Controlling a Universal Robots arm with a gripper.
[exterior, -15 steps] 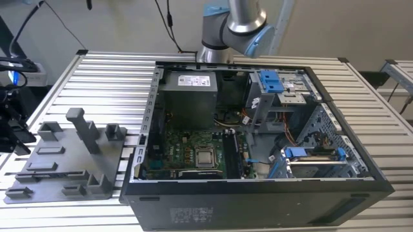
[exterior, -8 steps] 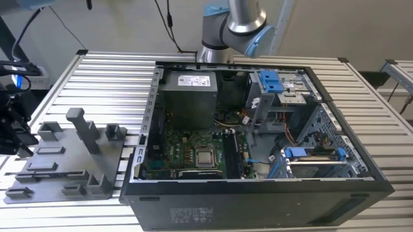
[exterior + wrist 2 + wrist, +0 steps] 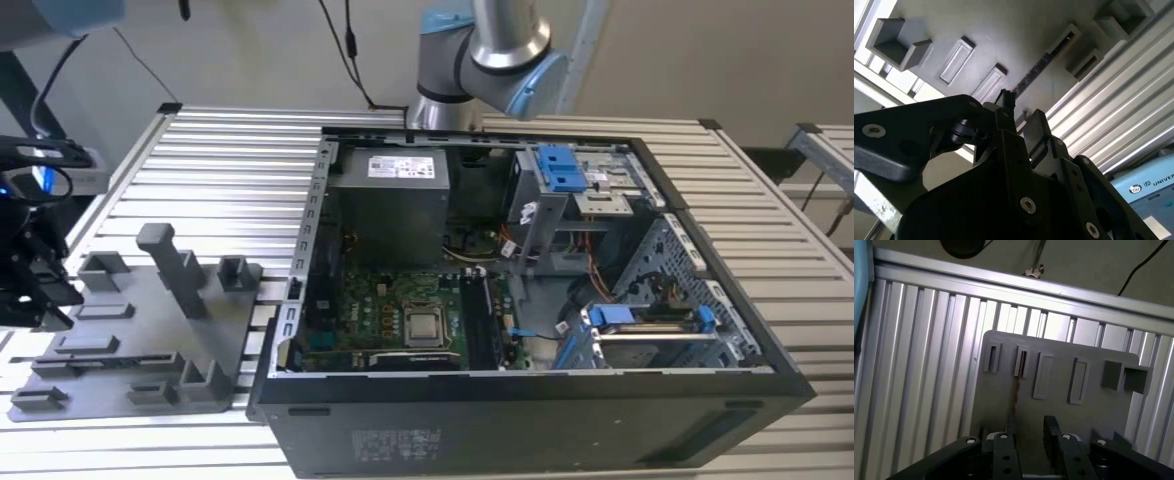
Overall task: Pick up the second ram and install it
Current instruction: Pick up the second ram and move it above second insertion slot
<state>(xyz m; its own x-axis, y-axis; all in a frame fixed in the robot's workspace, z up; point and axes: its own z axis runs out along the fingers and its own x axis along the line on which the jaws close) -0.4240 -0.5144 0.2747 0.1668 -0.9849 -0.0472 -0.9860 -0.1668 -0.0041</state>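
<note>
The second ram (image 3: 1017, 384) is a thin dark strip standing on edge in a narrow slot of the grey tray (image 3: 1089, 415); the second wrist view shows the ram (image 3: 1033, 76) in the same slot. My gripper (image 3: 1031, 426) hovers above the tray, open, with nothing between its fingers. One finger (image 3: 1014, 426) lines up near the strip's close end, apart from it. In the exterior view the gripper (image 3: 38, 295) hangs at the far left over the tray (image 3: 134, 340). The black memory slots (image 3: 478, 322) lie on the motherboard inside the open computer case (image 3: 534, 400).
Grey posts (image 3: 174, 265) and blocks rise from the tray beside my gripper. The case stands on a ribbed aluminium table (image 3: 227, 170), with blue drive brackets (image 3: 561, 168), a power supply (image 3: 390, 200) and loose cables inside. The arm's base (image 3: 481, 50) is behind the case.
</note>
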